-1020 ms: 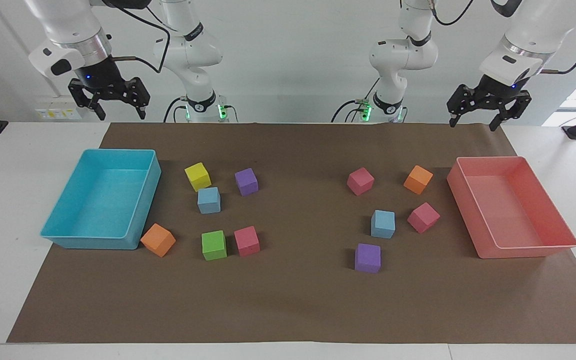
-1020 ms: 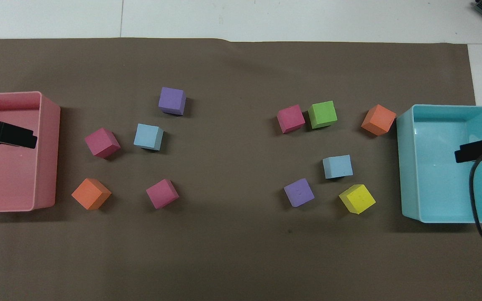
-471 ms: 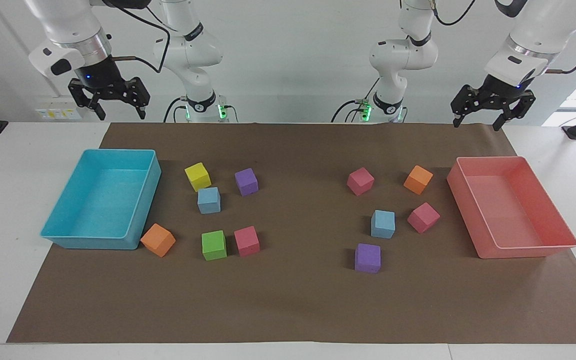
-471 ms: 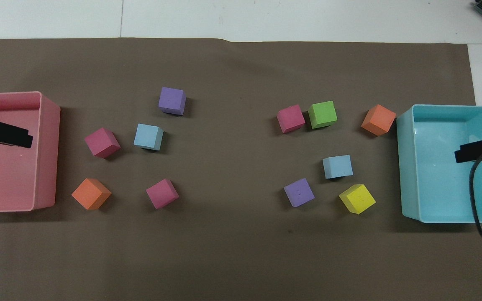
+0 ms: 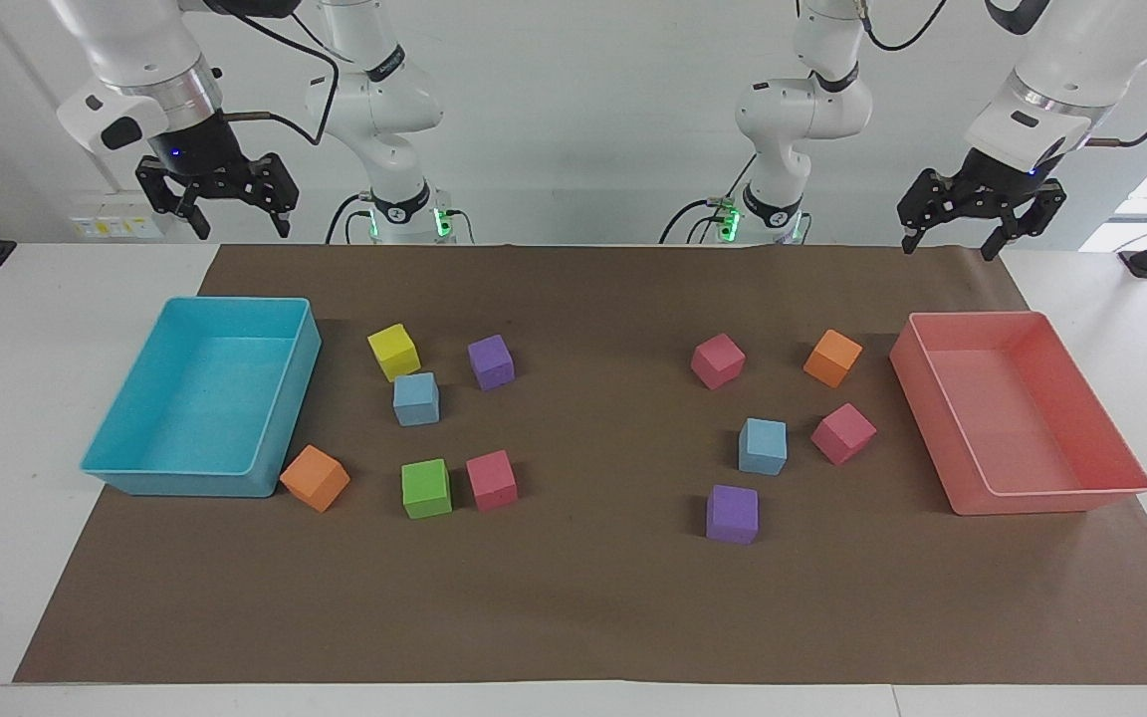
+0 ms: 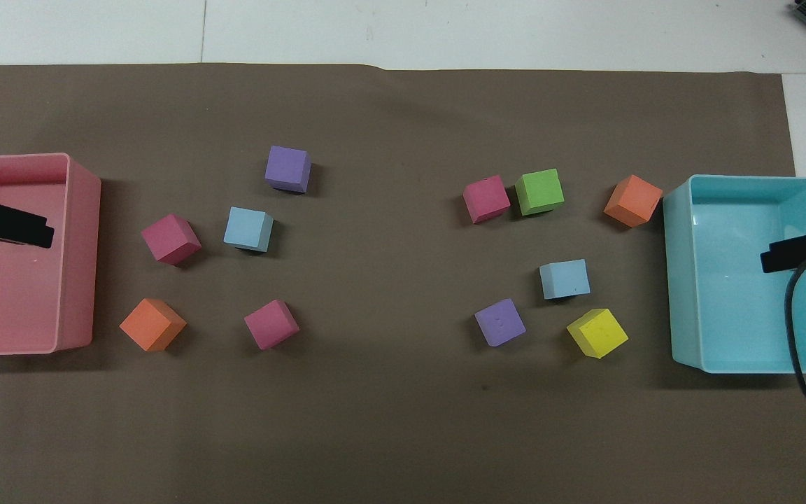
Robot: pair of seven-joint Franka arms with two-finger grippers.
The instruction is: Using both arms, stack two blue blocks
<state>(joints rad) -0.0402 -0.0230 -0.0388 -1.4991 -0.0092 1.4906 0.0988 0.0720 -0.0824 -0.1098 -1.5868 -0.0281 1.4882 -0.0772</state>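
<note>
Both sets of fingers spread wide and hold nothing: the left gripper (image 5: 980,232) hangs high about midway between the front and back edges of the brown mat (image 5: 593,597), above the pink bin (image 5: 1071,493), and the right gripper (image 5: 218,207) hangs just as high over the turquoise bin (image 5: 175,480). Down on the mat, neither of the two blue blocks is touched. One blue block (image 5: 763,445) sits toward the left arm's end, between a pink cube (image 5: 843,433) and a purple cube (image 5: 732,514). The other blue block (image 5: 416,398) sits toward the right arm's end, just beside a yellow cube (image 5: 394,352), well apart from the first.
</note>
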